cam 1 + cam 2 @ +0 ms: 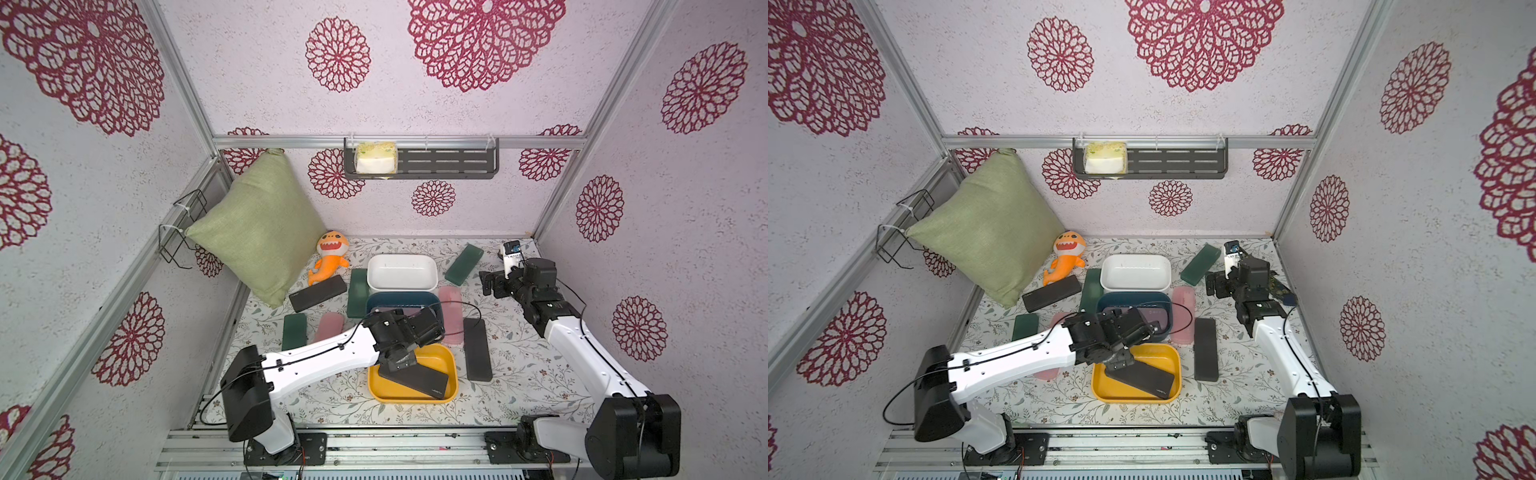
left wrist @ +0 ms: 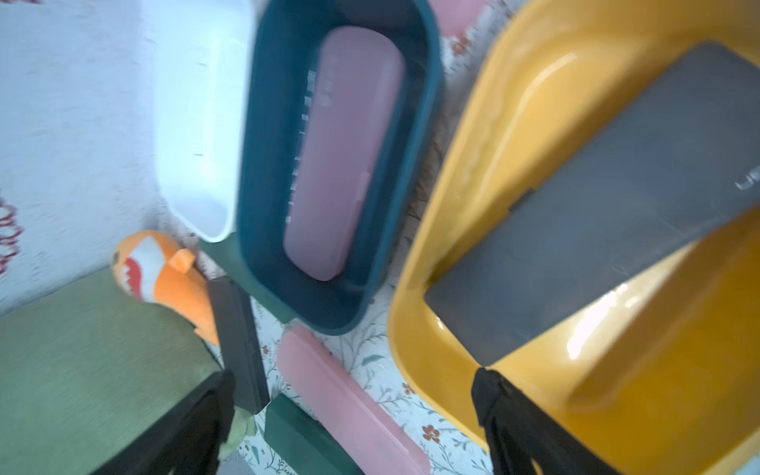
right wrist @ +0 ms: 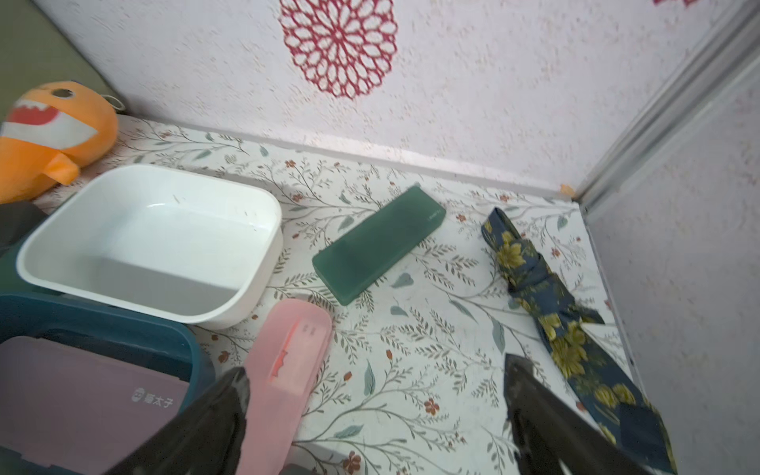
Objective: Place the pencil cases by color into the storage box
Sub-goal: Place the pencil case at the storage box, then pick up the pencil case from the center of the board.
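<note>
Where black case (image 1: 419, 382) slants across yellow bin (image 1: 438, 359), left fingers (image 2: 514, 415) spread (empty).

Case (image 1: 419, 382) in near bin (image 1: 440, 357); second case (image 2: 341, 164) in middle bin (image 2: 263, 164).

Glossy plastic yellow bin (image 2: 485, 135) — matt black case (image 2: 617, 205); woven cloth pillow (image 1: 257, 224).

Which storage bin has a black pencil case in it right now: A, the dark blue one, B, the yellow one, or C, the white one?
B: the matte black flat pencil case lies slanted inside the yellow plastic bin; the dark blue plastic bin holds a pale pink case.
</note>
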Motion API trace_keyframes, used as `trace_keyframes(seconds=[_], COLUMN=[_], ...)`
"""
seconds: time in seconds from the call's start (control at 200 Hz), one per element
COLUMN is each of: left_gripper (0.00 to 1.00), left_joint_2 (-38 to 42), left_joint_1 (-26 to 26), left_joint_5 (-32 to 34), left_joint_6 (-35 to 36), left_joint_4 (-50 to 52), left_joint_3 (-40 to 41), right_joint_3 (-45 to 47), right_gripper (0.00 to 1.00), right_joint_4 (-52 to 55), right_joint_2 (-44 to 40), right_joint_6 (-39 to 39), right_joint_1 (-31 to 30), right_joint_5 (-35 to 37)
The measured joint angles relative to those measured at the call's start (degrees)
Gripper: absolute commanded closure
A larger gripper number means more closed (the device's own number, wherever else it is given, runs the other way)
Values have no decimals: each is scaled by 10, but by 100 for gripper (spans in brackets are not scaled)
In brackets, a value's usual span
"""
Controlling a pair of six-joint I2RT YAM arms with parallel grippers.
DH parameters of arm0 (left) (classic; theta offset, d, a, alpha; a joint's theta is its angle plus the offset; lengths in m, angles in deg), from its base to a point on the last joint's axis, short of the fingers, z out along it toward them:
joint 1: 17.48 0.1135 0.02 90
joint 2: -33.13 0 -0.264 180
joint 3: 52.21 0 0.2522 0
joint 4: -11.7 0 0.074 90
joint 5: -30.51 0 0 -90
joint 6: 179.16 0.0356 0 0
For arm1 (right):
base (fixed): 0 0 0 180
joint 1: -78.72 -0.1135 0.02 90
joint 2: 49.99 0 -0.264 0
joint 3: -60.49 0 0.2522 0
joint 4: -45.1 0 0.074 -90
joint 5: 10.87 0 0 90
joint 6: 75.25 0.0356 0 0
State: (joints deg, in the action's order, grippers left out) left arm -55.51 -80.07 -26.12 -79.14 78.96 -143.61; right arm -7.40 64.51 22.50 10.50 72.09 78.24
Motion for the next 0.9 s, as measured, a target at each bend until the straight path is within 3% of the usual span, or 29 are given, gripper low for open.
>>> trace_keyframes(seconds=[0.225, 0.565, 0.71, 0.9], left_gripper=[3, 3, 3, 3], left_joint_2=[147, 348, 385, 363], left_joint_1=[66, 250, 310, 349], left_joint_5=[87, 59, 43, -4], left_joint_6=[-114, -289, -346, -385], left_joint_4=[-105, -178, -184, -187], left_joint_3=[90, 174, 183, 177], right_joint_3=[-22, 9, 39, 91], right_gripper=[1, 1, 1, 1], right_joint_4=[112, 196, 222, 241], right_joint_2=[38, 40, 36, 22], right_joint_6=[50, 133, 171, 220], right_joint_1=[-67, -129, -150, -160], right_joint_5=[85, 98, 95, 84])
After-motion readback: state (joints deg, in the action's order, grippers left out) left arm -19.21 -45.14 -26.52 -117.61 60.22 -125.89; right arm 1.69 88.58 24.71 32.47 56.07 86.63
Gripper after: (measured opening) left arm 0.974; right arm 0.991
